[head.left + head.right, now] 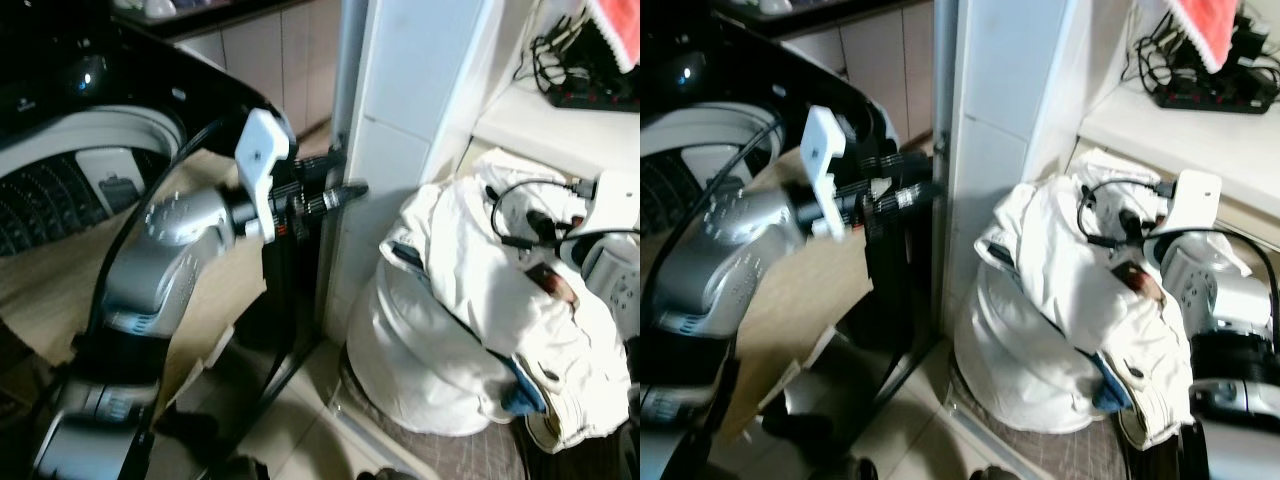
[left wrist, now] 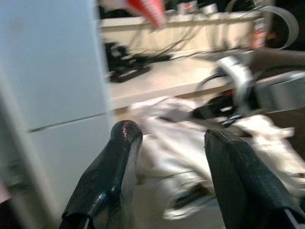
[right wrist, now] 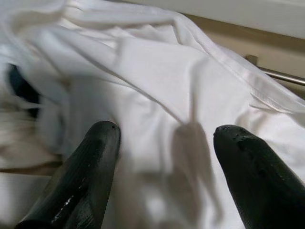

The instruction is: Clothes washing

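With the white laundry pile (image 1: 470, 320) heaped by the counter at four o'clock, the right gripper (image 3: 164, 157) hovers spread over its folds, ready, I judge, to descend and pinch, while the left gripper (image 2: 174, 157) waits released near the washing machine (image 1: 90, 170) at ten o'clock.

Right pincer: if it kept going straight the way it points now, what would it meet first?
Most likely the white clothes: the right pincer is open and aimed into the folds, with nothing between. How near is unclear.
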Robot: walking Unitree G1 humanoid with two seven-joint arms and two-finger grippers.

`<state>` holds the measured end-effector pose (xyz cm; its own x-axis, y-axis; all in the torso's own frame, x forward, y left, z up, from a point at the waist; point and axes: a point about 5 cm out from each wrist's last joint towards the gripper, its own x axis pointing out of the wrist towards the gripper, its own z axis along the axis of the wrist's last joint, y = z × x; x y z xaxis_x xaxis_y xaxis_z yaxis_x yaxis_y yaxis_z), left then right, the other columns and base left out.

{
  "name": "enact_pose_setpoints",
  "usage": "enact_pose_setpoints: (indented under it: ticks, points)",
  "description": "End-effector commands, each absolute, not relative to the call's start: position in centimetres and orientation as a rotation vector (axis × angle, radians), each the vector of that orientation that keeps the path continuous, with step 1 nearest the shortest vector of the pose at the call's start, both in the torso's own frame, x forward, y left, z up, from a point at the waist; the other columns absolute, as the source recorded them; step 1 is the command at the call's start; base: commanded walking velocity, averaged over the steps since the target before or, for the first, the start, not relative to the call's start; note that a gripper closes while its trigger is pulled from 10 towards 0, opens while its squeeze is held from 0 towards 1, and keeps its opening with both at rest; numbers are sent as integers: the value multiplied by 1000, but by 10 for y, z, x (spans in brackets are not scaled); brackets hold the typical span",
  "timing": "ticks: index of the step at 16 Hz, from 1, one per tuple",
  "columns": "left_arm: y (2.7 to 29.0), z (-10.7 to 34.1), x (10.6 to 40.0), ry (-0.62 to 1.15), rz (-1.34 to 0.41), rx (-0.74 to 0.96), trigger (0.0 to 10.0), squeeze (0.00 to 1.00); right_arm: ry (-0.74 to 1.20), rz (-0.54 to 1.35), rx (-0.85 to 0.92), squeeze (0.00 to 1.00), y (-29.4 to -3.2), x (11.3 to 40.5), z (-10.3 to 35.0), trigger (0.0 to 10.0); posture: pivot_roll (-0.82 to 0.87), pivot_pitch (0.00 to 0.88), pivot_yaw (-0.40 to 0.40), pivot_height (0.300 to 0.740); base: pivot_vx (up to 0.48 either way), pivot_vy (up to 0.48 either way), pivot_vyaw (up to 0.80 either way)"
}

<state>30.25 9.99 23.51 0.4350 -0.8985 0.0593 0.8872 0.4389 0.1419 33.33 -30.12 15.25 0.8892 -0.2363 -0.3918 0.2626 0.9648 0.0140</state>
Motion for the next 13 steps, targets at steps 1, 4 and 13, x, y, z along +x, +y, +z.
enact_pose_setpoints:
  ticks: [1, 4, 13]
  points:
    - [90, 239, 289, -139, -1193, 80, 10000, 0, 416, -283, 42, 0, -308, 334, 150, 10000, -111, 50, -12, 740, 0, 0, 0]
    - [78, 234, 274, -102, -1260, 92, 10000, 0, 476, -277, 193, 0, -310, 331, 125, 10000, -106, 52, -15, 740, 0, 0, 0]
    - [75, 236, 264, -67, -1291, 34, 10000, 0, 432, -265, 303, 0, -316, 334, 125, 0, -107, 49, -12, 740, 0, 0, 0]
